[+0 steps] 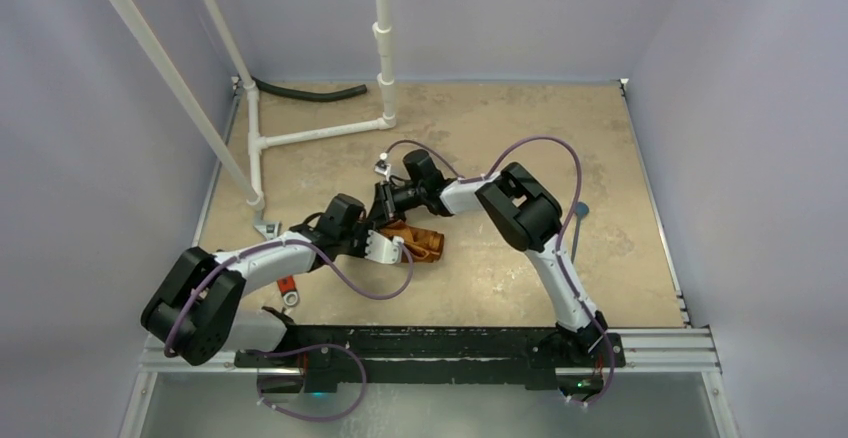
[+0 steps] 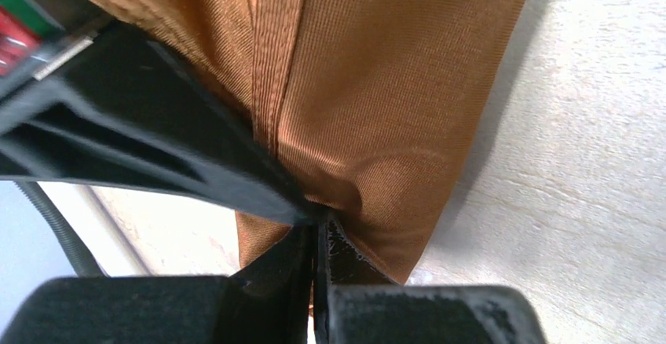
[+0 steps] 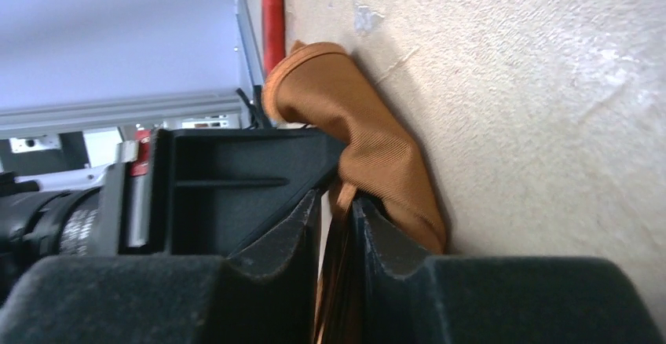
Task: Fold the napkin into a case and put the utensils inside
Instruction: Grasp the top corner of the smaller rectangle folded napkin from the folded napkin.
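Observation:
The rust-orange napkin [image 1: 421, 243] is bunched into a small crumpled bundle near the table's middle, held between both grippers. My left gripper [image 1: 398, 246] is shut on its edge; in the left wrist view the jaws [image 2: 322, 230] pinch the cloth [image 2: 369, 85]. My right gripper [image 1: 388, 220] comes from behind and is also shut on the napkin; in the right wrist view cloth folds run between its fingertips [image 3: 339, 199], and a lobe of the napkin [image 3: 369, 140] rests on the table. The thin grey-blue utensil [image 1: 577, 226] lies far right. The white spoon is not in view.
A red-handled tool [image 1: 287, 285] lies at the front left beside my left arm and also shows in the right wrist view [image 3: 272, 22]. A white pipe frame [image 1: 300, 138] and a black hose [image 1: 310, 93] stand at the back left. Walls enclose three sides.

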### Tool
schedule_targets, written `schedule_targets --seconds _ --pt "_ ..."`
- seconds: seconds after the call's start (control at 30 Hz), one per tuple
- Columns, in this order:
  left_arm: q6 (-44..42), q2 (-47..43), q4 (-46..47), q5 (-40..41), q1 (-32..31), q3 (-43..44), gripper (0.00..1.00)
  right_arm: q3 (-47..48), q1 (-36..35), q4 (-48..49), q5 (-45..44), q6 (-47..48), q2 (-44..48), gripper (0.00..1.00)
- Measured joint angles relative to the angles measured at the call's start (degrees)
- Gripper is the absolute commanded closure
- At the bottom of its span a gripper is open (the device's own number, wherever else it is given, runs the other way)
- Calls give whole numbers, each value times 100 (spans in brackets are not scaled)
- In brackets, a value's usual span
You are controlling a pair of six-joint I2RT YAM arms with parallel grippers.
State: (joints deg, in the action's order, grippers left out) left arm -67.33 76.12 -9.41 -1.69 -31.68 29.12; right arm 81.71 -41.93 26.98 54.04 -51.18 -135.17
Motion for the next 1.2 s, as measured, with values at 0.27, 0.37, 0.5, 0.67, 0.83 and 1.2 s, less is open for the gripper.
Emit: schedule_targets --seconds 0.27,0.37,0.5,0.67,0.83,1.2 --pt "-234 125 122 105 -31 0 100 -101 385 -343 127 448 866 46" --pt "-232 129 118 103 -33 0 100 -568 590 -590 0 979 1611 33" --pt "-229 129 111 103 -35 2 100 -1436 872 -876 -378 1578 2490 28" --pt "-214 127 109 101 -35 2 100 -2983 994 -732 -1185 2087 3565 28" --pt "-153 125 111 98 -35 4 100 -4153 713 -240 -1593 2354 4382 27" --pt "-9 129 103 96 -35 33 100 -4551 -271 234 -2802 2922 4852 38"
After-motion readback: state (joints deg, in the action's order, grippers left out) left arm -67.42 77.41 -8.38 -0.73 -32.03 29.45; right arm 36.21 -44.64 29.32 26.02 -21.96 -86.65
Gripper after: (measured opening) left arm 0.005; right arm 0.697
